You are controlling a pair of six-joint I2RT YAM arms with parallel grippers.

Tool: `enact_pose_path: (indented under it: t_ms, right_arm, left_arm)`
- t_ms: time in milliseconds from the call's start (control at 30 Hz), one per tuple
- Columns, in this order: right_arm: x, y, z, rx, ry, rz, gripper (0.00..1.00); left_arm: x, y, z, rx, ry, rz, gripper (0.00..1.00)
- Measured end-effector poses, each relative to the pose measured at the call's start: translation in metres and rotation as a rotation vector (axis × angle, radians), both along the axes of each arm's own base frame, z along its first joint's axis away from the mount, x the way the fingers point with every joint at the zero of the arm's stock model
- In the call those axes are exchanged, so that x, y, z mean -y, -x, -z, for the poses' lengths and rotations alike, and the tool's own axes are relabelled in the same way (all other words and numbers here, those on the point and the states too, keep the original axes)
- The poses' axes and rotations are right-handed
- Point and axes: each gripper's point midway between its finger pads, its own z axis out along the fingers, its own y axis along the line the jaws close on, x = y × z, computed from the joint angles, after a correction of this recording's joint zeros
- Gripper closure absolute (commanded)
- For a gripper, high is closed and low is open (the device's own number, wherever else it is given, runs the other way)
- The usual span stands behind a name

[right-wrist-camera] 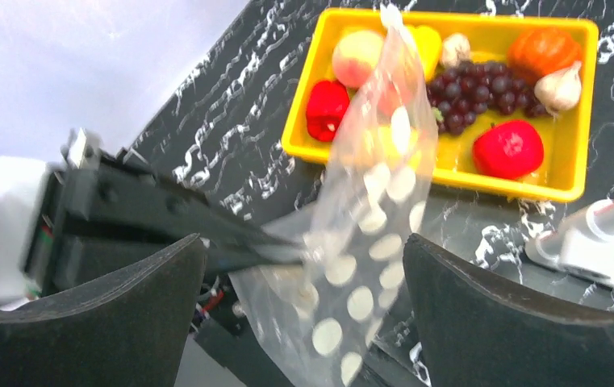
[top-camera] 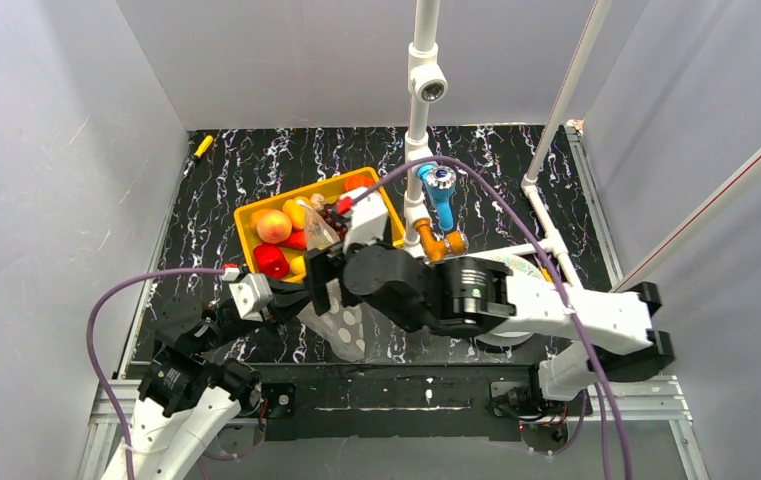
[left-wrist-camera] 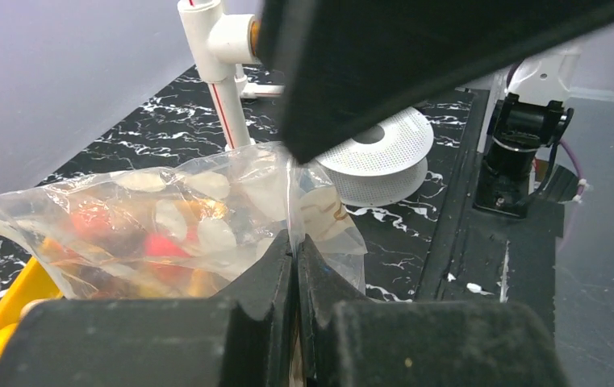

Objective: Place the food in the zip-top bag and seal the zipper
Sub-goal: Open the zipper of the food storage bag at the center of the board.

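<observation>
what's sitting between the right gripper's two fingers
In the right wrist view, the clear white-dotted zip-top plastic bag hangs in the gap of the open right gripper, pinched at its edge by the left gripper.

Table (top-camera: 256, 170): black w/ white marble veins. Tray (right-wrist-camera: 489, 179), far left: bright yellow. Zip-top bag (right-wrist-camera: 368, 258): clear w/ white round dots. In tray: grapes (right-wrist-camera: 473, 89) dark purple; pepper (right-wrist-camera: 327, 109) glossy red; peach (right-wrist-camera: 356, 58) pale orange-pink; garlic (right-wrist-camera: 557, 89) off-white; orange veg (right-wrist-camera: 544, 50). Spool (left-wrist-camera: 384, 153), right: white, fine hole pattern. Cable (top-camera: 171, 272): purple.
</observation>
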Motion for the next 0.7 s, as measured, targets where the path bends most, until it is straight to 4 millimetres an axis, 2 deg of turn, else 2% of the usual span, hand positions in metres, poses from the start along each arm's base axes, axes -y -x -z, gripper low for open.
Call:
enact_pose_path:
  t_ms: [200, 333, 500, 600, 700]
  right_arm:
    - [-0.042, -0.019, -0.022, 0.014, 0.050, 0.047, 0.02]
    - [-0.048, -0.048, -0.004, -0.020, 0.124, 0.066, 0.02]
    - [-0.035, -0.090, 0.024, -0.065, 0.219, 0.111, 0.02]
    - [-0.034, -0.102, 0.032, -0.079, 0.244, 0.100, 0.02]
    - [-0.040, -0.102, 0.043, -0.084, 0.275, 0.061, 0.02]
  left_arm:
    - [-0.006, 0.005, 0.004, 0.025, -0.012, -0.017, 1.00]
    - [-0.009, 0.008, 0.006, 0.029, -0.020, -0.019, 1.00]
    - [-0.011, 0.012, 0.014, 0.016, -0.044, -0.018, 1.00]
    - [-0.012, 0.012, 0.018, 0.006, -0.056, -0.017, 1.00]
    - [-0.012, 0.013, 0.021, -0.002, -0.062, -0.014, 1.00]
